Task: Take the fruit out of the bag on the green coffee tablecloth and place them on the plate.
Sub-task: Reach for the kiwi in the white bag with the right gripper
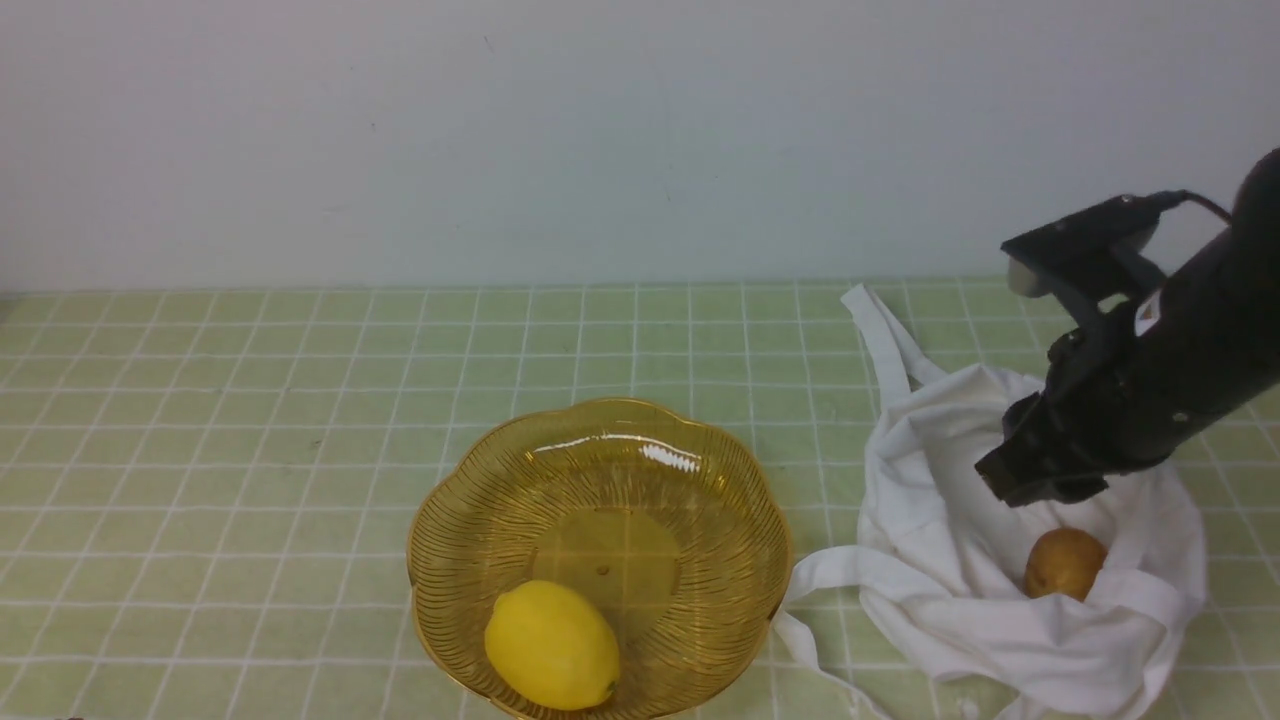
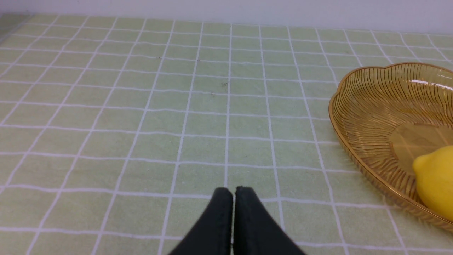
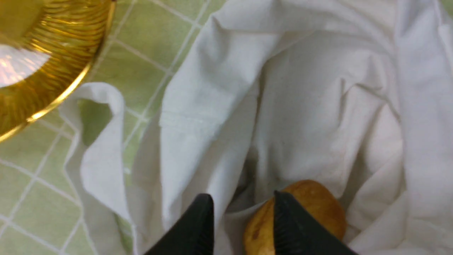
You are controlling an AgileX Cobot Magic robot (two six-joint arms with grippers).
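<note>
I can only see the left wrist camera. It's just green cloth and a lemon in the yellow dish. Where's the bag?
Observer: The white bag lies on the tablecloth, beside the plate on the robot's right.
Operator: Is there any fruit inside it?
Observer: Yes, one small brown fruit sits in the bag's open folds.
Operator: Did the other arm grab it?
Observer: Not yet. The right gripper is open over the bag, close to the fruit, and its jaws are not closed on it.
</note>
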